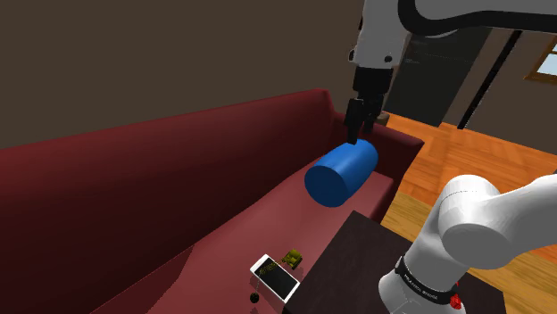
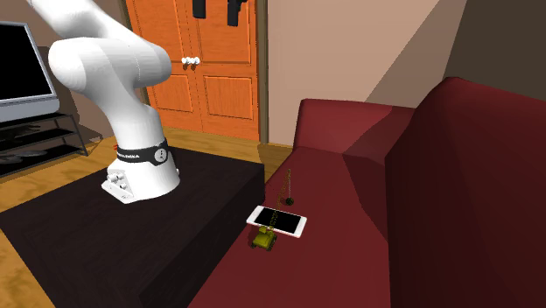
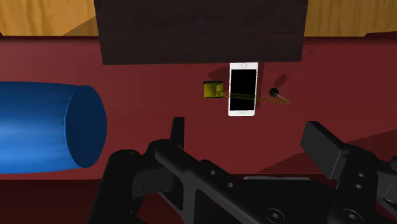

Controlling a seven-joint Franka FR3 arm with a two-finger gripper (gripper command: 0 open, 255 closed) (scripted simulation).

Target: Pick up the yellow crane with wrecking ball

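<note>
Clearly spread, the two black fingers [image 3: 178, 133] of the gripper [image 3: 247, 126] stood well apart in the wrist view and held nothing, with only bare dark red sofa [image 3: 159, 95] cushion between them. In the shoulder view the gripper [image 1: 357, 123] hung above the seat at the far end of the sofa [image 1: 134, 196], pointing down just over a blue cylinder [image 1: 342, 171] that lay on its side on the cushion. The yellow crane [image 3: 212, 90] sat on the seat well apart from the gripper, close to the sofa's front edge and just beside the dark stand [image 3: 200, 32]. Its thin boom reached across a white phone [image 3: 243, 88] with a black screen, which lay flat on the cushion touching or nearly touching the crane's base. The small dark wrecking ball [image 3: 274, 92] lay on the phone's other side from the base. From the second exterior view the yellow crane [image 2: 265, 237] stood at the near end of the phone [image 2: 276, 220], its boom slanting up over it, and the wrecking ball [image 2: 287, 200] hung from a thin line above the seat. The white arm's base rested on the stand [image 2: 79, 236], and an orange door [image 2: 192, 61] stood behind it.
</note>
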